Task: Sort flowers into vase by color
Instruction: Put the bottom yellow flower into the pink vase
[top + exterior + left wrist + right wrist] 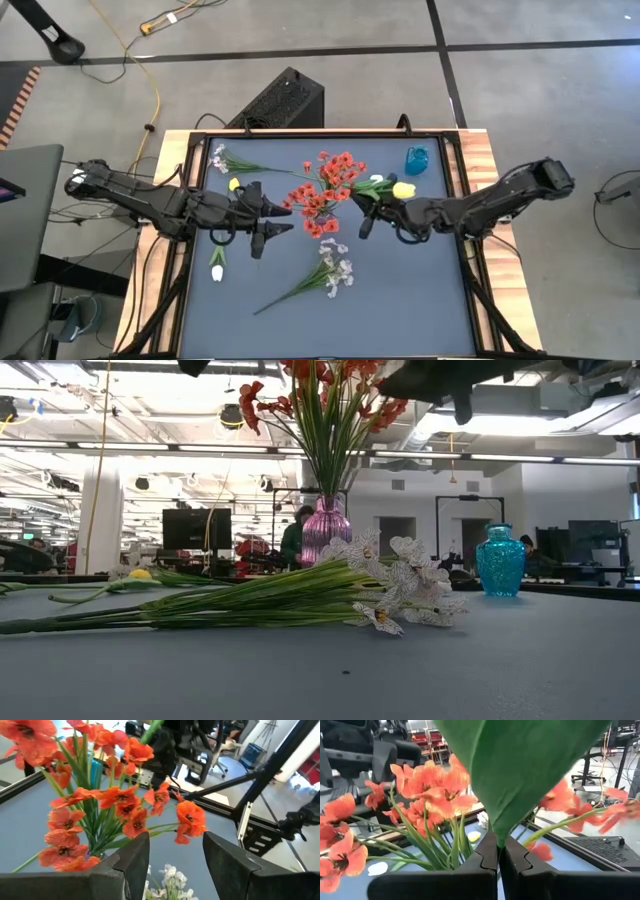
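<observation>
Right hand (362,217) clamps a yellow tulip (403,189) at three o'clock of the red bunch (325,192); left hand (285,217) gapes apart opposite.

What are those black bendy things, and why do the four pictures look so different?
They are two robot arms, each ending in a two-finger gripper. One camera looks down from above, one sits low on the table, and one rides on each wrist. The red flowers stand in a pink vase. A blue vase stands farther back. Lying on the table are a white-lilac spray, a white tulip and a yellow tulip. The left gripper is open beside the red flowers. The right gripper is shut on a yellow tulip stem; its wrist camera shows the fingers pinching a big green leaf.
</observation>
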Tool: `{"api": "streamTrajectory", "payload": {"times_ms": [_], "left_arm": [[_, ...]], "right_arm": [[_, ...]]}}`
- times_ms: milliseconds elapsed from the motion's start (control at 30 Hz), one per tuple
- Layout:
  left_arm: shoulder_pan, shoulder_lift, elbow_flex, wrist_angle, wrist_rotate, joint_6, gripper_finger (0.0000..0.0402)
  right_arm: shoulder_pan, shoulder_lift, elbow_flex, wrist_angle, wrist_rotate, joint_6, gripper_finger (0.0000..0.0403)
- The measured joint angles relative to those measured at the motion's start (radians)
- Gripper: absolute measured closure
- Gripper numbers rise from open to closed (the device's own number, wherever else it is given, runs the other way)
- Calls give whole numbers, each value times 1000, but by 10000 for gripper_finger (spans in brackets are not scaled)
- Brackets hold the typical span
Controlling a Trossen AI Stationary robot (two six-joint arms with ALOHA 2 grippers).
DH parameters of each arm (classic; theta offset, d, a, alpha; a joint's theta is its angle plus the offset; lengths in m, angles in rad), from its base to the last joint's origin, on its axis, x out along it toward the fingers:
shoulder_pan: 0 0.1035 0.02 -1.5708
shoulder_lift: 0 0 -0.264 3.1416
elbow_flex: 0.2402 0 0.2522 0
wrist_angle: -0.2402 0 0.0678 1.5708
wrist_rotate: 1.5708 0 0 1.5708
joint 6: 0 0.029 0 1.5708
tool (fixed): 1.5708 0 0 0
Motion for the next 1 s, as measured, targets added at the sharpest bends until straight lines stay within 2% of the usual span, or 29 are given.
{"api": "streamTrajectory", "payload": {"times_ms": [300,633,800,1000], "left_arm": [[0,0,0,-37,-19,-45,228],[-9,0,0,-49,-19,-79,228],[-15,0,0,-51,-19,-81,228],[-15,0,0,-53,-19,-79,228]], "right_arm": [[-8,89,56,-1,0,-6,377],[-24,137,158,-155,-5,-1,377],[-57,137,224,-273,-59,32,377],[-118,136,259,-372,-199,93,377]]}}
